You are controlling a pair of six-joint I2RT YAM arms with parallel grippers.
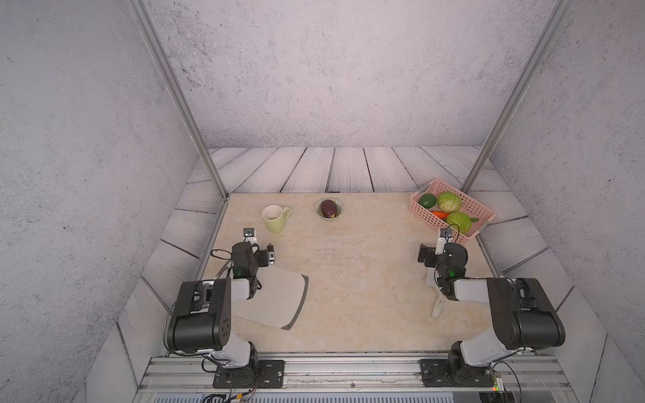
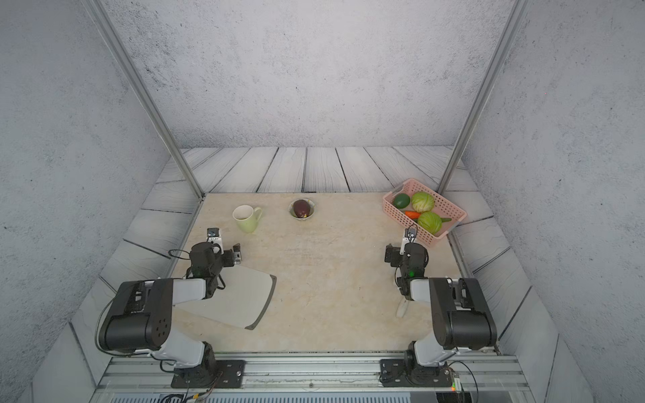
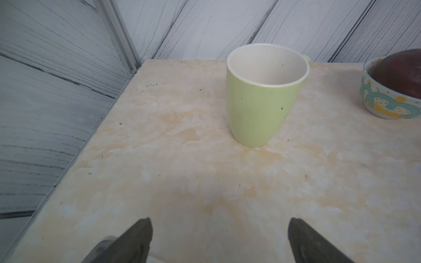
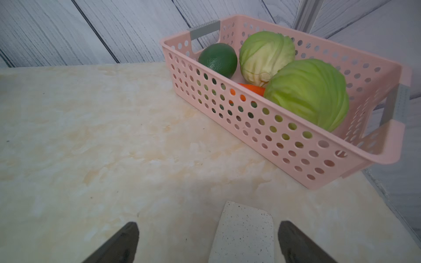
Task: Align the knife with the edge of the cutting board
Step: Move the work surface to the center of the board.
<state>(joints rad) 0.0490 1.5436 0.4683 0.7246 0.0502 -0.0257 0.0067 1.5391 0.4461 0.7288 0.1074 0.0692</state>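
Two cabbages (image 4: 307,91), one mug (image 3: 262,102), one knife (image 4: 243,234)

Both the left arm (image 1: 199,324) and right arm (image 1: 523,314) are wearing black joint housings joined by white link shells. A green light (image 1: 238,271) is glowing on each wrist. A black cable (image 1: 218,253) is looping at 9 o'clock from the left wrist. Black base plates (image 1: 268,371) are carrying silver screws; the left gripper (image 3: 218,230) is showing dark tapering fingers (image 3: 136,243)

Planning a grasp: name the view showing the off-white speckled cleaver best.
Right wrist: the off-white speckled cleaver shows its blade end close and sharp. In both top views the right arm hides most of it. Left wrist: absent.
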